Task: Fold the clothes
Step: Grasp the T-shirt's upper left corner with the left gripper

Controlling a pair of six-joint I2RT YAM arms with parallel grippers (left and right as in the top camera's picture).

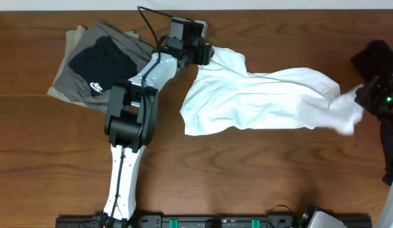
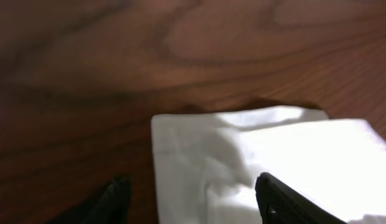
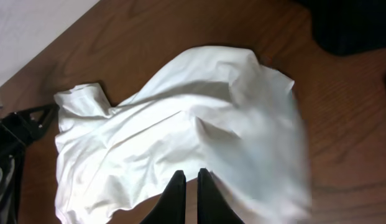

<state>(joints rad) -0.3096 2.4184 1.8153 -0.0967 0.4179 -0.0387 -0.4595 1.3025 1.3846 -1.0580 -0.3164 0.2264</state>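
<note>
Item 1, far left of the table point(image 1: 259, 183): folded stack point(image 1: 73, 76), a grey piece with a black piece point(image 1: 101, 60) on top that bears a small white logo; it lies flat near the back edge, just beside the left arm point(image 1: 130, 114).

Item 2: the left arm reaches from the near edge toward the back; the left gripper point(image 1: 204, 54) sits at the upper-left corner of the white garment point(image 1: 259, 95); in the left wrist view I see its fingers point(image 2: 286, 202) spread wide and clamping nothing; a squared corner of the cloth lies on the wood between them and reaches the right-hand finger.

Item 3, centre: the white garment, my task piece; unfolded and creased, it stretches across the middle of the table from one gripper to the other; broad at its left, it narrows to a bunched tail at its right.

Item 4: right gripper point(image 1: 368, 95), at that tail; in the right wrist view its fingers point(image 3: 175, 193) stand almost together, only a thin slit between them, pinching the garment's near edge; the cloth to their right is blurred.

Item 5, far right: dark garment point(image 1: 376, 57), heaped at the table's edge, just beside the right gripper.
</note>
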